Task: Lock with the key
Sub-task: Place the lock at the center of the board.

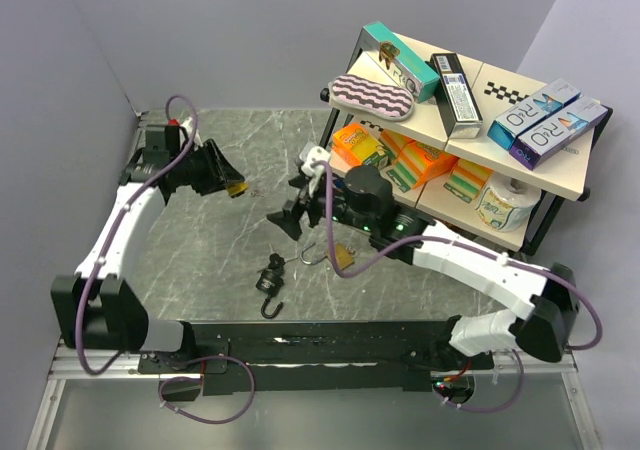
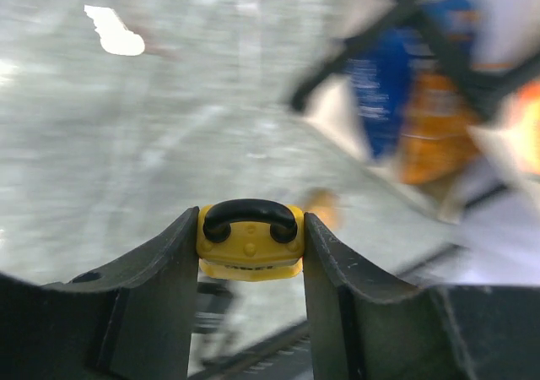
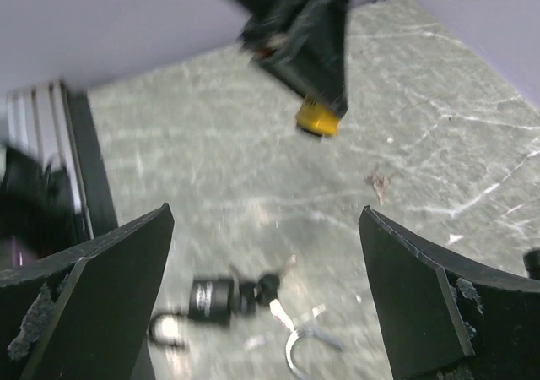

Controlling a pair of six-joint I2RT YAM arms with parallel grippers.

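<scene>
Near the middle of the grey marbled counter point(image 1: 215, 260), at about 6 o'clock from the right arm's fingers point(image 3: 266, 215), lies the black padlock point(image 3: 211, 297). A small bunch of keys point(image 3: 272, 291) touches its side. Blur hides whether a key is seated in the cylinder. The right arm's fingers are spread wide, hold nothing and hover above the lock.

Out at 10 o'clock and raised off the counter, the left arm's fingers point(image 2: 251, 221) are clamped on a small yellow piece with a black arched loop point(image 2: 251, 245). It cannot be told whether this is a key head or a second little lock.

The step in hand looks like the approach: nothing of the black padlock is gripped yet. The next move probably calls for the right fingers to descend and pin the lock body or pinch the key head. They would need to line up so the shackle can be pressed home and the key turned.

A brass-coloured padlock with a silver shackle point(image 1: 340, 255) lies just beside the black one at its 2 o'clock and could be caught by a wide grasp. The two-tier beige shelf point(image 1: 565, 175), crowded with boxes, stands at 2 o'clock, close to the right arm.
</scene>
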